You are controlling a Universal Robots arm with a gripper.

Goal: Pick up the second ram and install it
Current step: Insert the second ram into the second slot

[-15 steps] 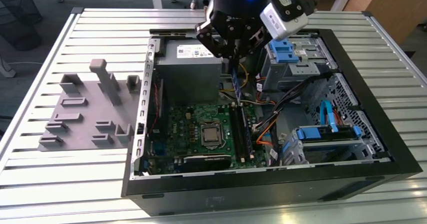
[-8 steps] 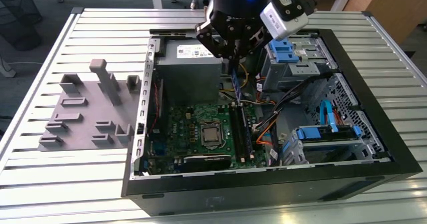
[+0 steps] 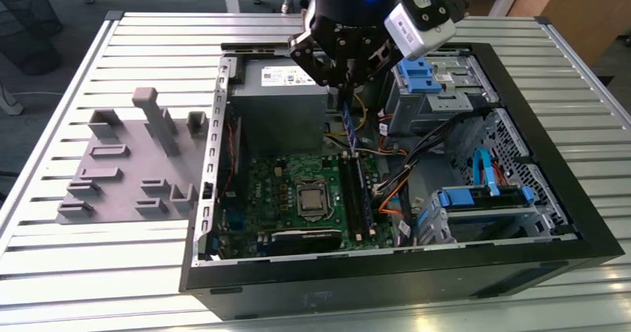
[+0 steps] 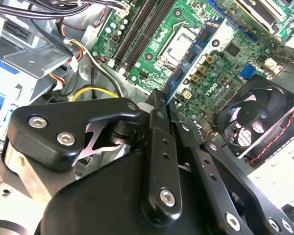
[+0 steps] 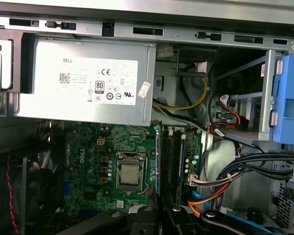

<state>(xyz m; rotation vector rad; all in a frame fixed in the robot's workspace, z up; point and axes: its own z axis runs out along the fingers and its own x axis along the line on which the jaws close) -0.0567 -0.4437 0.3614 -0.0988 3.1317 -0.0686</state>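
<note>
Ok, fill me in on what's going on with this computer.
The arm's gripper is shut on the second ram, holding it on edge inside the open computer case. The stick hangs above the motherboard's memory slots, roughly in line with them, and does not look seated yet.

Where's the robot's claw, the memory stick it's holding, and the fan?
gripper (image 4: 159, 105), second wrist view, between the fingertips.
second ram (image 4: 193, 49), second wrist view, middle of the stick's flat side.
fan (image 4: 250, 120), second wrist view, centre hub.
</note>
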